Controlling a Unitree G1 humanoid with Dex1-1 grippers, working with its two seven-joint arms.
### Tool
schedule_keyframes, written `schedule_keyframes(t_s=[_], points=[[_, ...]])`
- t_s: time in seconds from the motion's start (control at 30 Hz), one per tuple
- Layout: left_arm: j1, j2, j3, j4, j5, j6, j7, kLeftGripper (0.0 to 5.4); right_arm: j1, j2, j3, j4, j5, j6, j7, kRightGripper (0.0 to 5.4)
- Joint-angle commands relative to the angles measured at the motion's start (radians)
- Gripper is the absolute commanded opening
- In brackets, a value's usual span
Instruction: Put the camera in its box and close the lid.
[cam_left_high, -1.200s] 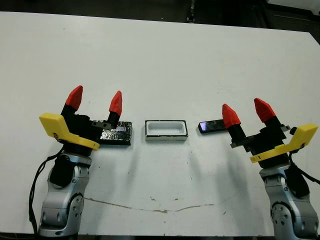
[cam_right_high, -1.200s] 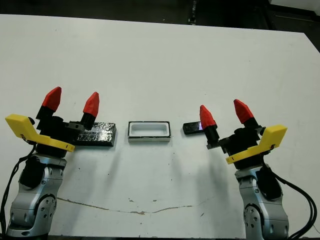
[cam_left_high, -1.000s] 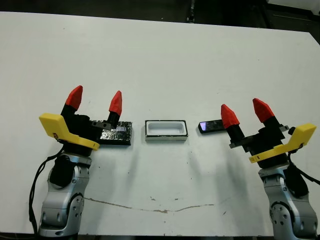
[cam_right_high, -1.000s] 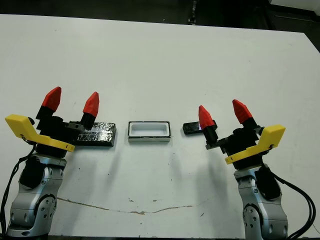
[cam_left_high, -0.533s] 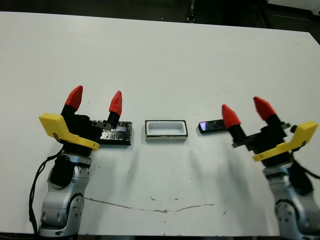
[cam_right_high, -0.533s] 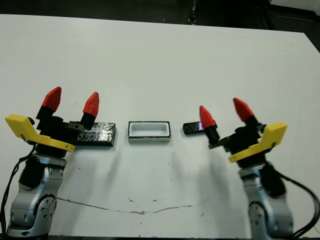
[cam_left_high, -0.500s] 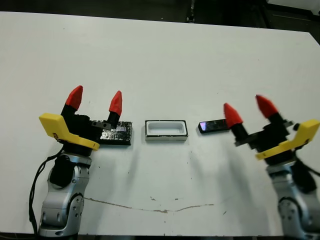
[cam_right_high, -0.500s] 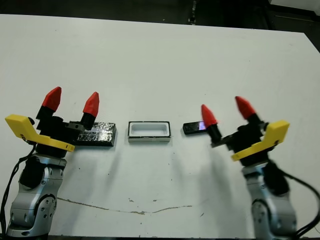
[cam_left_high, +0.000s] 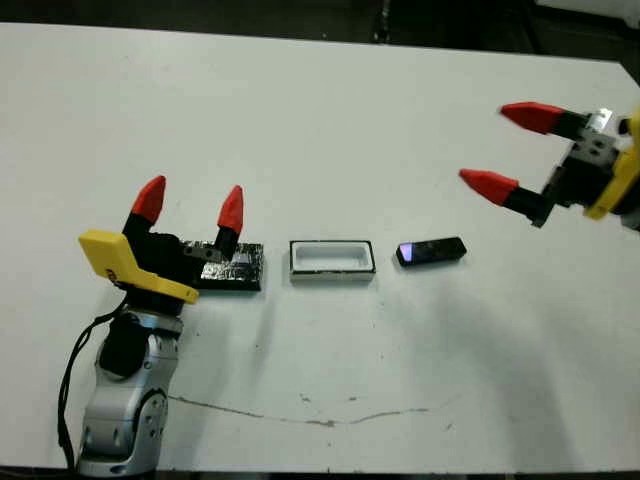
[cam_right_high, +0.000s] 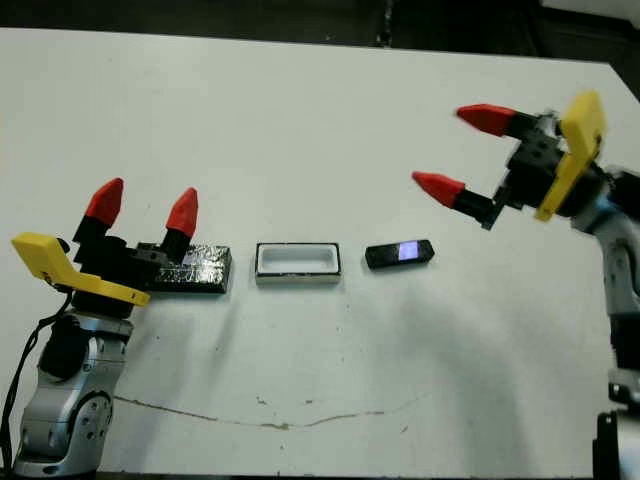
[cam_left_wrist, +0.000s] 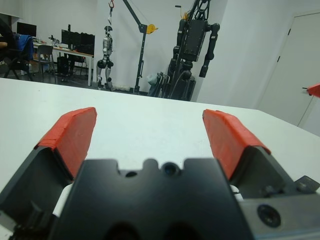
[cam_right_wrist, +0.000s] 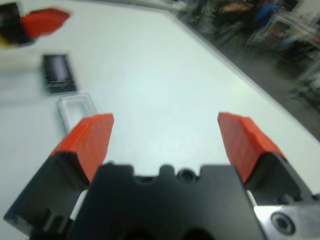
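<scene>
Nothing of the task is done yet, as far as I can judge. The camera (cam_left_high: 431, 251) lies on the bench (cam_left_high: 330, 110) just right of the box (cam_left_high: 332, 258), apart from it, and the box is empty. The lid (cam_left_high: 231, 268) lies just left of the box, uncovered.

My right gripper (cam_left_high: 512, 150) is raised above the bench, well right of and beyond the camera, fingers spread and pointing left, holding nothing. My left gripper (cam_left_high: 189, 202) is held roughly level above the lid's left end, pointing forward, fingers spread.
</scene>
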Motion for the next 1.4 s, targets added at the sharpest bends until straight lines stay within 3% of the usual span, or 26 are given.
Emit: schedule_keyframes(t_s=[0.03, 0.17, 0.27, 0.53, 0.67, 1.03, 1.4], points=[[0.010, 0.006, 0.007, 0.006, 0.003, -0.004, -0.001, 5.40, -0.112, -0.026, 0.082, 0.146, -0.087, -0.067, 0.154, 5.38], [0.011, 0.009, 0.010, 0.005, 0.003, -0.004, -0.003, 5.40, -0.196, 0.008, 0.130, 0.286, -0.152, -0.189, 0.270, 5.38], [0.011, 0.008, 0.010, 0.006, 0.004, -0.005, -0.003, 5.40, -0.230, 0.025, 0.166, 0.335, -0.209, -0.238, 0.294, 5.38], [0.014, 0.001, 0.006, 0.010, 0.016, -0.012, 0.003, 5.40, -0.244, 0.067, 0.215, 0.367, -0.287, -0.237, 0.298, 5.38], [0.014, 0.001, 0.007, 0.005, 0.015, -0.007, 0.004, 5.40, -0.229, 0.085, 0.225, 0.374, -0.309, -0.287, 0.294, 5.38], [0.009, 0.005, 0.005, 0.007, 0.010, -0.007, -0.006, 5.40, -0.210, 0.093, 0.308, 0.296, -0.424, -0.133, 0.258, 5.38], [0.002, 0.008, 0.004, 0.000, 0.007, 0.009, -0.003, 5.40, -0.180, 0.097, 0.335, 0.254, -0.440, -0.057, 0.261, 5.38]])
